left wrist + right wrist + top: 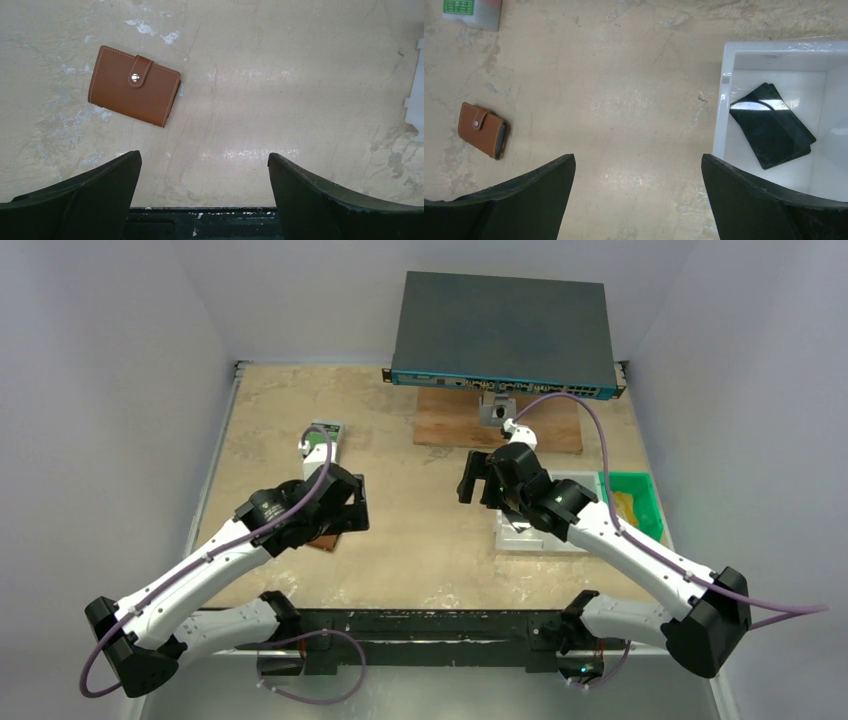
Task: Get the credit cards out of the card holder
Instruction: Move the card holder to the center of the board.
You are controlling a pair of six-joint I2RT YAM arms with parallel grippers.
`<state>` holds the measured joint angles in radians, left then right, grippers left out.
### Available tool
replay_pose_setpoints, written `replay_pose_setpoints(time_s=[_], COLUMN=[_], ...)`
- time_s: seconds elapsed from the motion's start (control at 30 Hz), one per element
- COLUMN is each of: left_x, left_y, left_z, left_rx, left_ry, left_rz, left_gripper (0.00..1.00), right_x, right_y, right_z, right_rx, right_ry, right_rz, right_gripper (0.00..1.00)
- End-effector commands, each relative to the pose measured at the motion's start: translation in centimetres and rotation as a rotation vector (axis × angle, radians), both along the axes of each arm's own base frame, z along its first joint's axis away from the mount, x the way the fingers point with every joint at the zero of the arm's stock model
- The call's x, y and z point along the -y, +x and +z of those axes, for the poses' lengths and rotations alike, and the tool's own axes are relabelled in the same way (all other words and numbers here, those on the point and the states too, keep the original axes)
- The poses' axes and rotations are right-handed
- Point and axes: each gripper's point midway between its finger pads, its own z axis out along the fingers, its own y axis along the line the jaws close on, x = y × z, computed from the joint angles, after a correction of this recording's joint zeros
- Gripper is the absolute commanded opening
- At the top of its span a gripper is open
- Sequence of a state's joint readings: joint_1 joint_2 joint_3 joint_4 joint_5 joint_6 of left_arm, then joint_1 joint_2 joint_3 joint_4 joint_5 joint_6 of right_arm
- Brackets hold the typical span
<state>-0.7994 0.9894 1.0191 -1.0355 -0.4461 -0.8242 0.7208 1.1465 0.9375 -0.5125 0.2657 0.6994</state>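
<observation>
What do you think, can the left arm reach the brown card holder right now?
Probably yes: the card holder lies shut on the table just ahead of the open left gripper, with nothing between them.

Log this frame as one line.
card holder: snapped shut, flat on table | left tool: open, empty, clear of holder | right tool: open, empty, near white bin | step: holder not yet opened

Pale grey walls (pixel 100 360) enclose a worn beige table (pixel 420 550); soft glare.
</observation>
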Motion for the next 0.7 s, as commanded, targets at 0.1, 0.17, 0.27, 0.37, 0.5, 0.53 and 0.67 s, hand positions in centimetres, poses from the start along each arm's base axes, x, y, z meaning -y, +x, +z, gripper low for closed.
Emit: replay_pose_setpoints(time_s=[0.1, 0.17, 0.27, 0.37, 0.5, 0.53, 0.67], left_x=[-1.9, -2.3, -2.5, -3.0, -3.6, -3.6, -3.4], left_y=[0.3, 0.2, 0.1, 0.1, 0.4, 0.7, 1.6], left_z=[1.8, 1.7, 1.2, 0.6, -2.0, -2.7, -5.6], left_rx=[0.045, 0.051, 0.052, 0.029, -0.074, -0.094, -0.164], left_ry=[0.006, -0.005, -0.026, -0.013, 0.005, 0.003, -0.036], left_rz=[0.138, 0.173, 0.207, 0.249, 0.312, 0.324, 0.361], left_gripper=[1.00, 1.00, 1.00, 1.00, 0.99, 0.98, 0.89], right_x=[-0.5, -0.6, -0.8, -1.2, -1.4, -1.5, -1.9], right_y=[0.2, 0.1, 0.0, -0.1, -0.2, -0.1, -0.2], right_z=[1.0, 0.8, 0.7, 0.6, 0.3, 0.2, -0.1], right_rx=[0.040, 0.037, 0.033, 0.033, 0.029, 0.030, 0.023], right_ry=[0.058, 0.061, 0.064, 0.069, 0.067, 0.070, 0.079], right_rz=[-0.001, 0.001, 0.017, 0.043, 0.060, 0.065, 0.083], right_gripper=[0.99, 0.99, 0.99, 0.99, 0.99, 0.99, 0.99])
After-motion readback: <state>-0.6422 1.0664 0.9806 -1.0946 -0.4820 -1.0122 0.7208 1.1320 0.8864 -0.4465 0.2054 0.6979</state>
